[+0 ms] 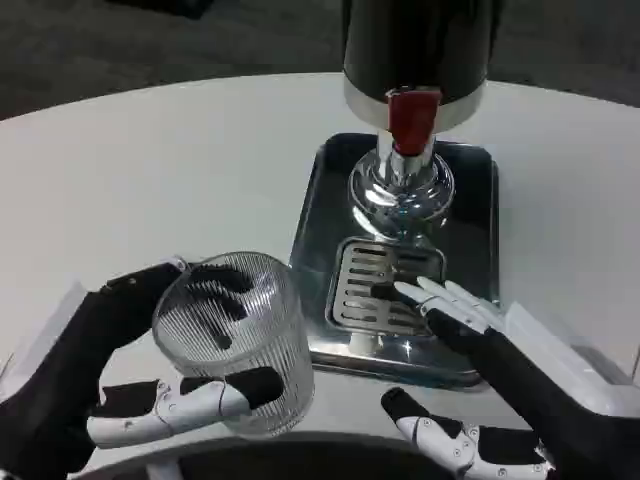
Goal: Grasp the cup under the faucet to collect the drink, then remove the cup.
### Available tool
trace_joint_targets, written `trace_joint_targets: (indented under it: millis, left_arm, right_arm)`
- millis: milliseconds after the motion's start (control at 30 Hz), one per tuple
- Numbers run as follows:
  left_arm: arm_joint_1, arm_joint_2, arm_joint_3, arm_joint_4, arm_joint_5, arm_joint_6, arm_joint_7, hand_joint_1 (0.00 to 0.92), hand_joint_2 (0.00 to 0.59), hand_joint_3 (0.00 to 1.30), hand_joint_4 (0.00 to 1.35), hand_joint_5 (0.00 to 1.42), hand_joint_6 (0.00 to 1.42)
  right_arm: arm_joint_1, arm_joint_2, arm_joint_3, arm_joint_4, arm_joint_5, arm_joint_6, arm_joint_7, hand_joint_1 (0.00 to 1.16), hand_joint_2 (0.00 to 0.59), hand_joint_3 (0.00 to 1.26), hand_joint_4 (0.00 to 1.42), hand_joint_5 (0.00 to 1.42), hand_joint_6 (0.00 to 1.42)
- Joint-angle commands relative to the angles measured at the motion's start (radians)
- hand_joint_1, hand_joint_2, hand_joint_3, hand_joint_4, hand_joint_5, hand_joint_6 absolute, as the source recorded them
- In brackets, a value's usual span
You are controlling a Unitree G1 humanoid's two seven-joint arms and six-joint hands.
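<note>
Left robot hand (150, 370) gripped a ribbed clear cup (232, 338) at lower left of the frame, short of the faucet (412, 125).
The cup leaned, mouth toward upper left, long axis near vertical. Next move likely called for carrying it right, over the drip tray (320, 200). Right robot hand (470, 380) lay open.

Before me lay a white table (150, 160) with a curved far edge, and beyond that edge I saw a dark grey floor (120, 50). On the table, a little right of the middle, sat a dark metal tray (320, 205), rectangular with rounded corners and a raised, shiny rim. Its near rim caught a bright glint. A silver slotted grille (358, 285) lay in the tray's near half, with its slots running crosswise in rows.
</note>
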Motion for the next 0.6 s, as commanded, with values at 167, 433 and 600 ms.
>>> trace_joint_targets:
  millis: [167,433,600]
  left_arm:
    - [-0.004,0.005,-0.002,-0.014,-0.006,0.0,-0.004,0.617,0.039,0.78,0.86,0.84,0.55]
    - [-0.006,0.005,-0.008,-0.016,-0.005,0.0,-0.005,0.617,0.039,0.78,0.86,0.84,0.55]
    - [-0.013,0.004,-0.017,-0.012,-0.005,-0.002,-0.005,0.617,0.039,0.78,0.86,0.84,0.55]
  right_arm:
    - [0.01,-0.002,-0.002,0.001,0.004,0.001,0.004,0.56,0.448,0.12,0.04,0.0,0.0]
    - [0.017,0.001,-0.003,-0.003,0.006,0.002,0.002,0.57,0.443,0.12,0.04,0.0,0.0]
    - [0.025,0.003,-0.003,-0.007,0.005,0.004,0.002,0.57,0.442,0.12,0.04,0.0,0.0]
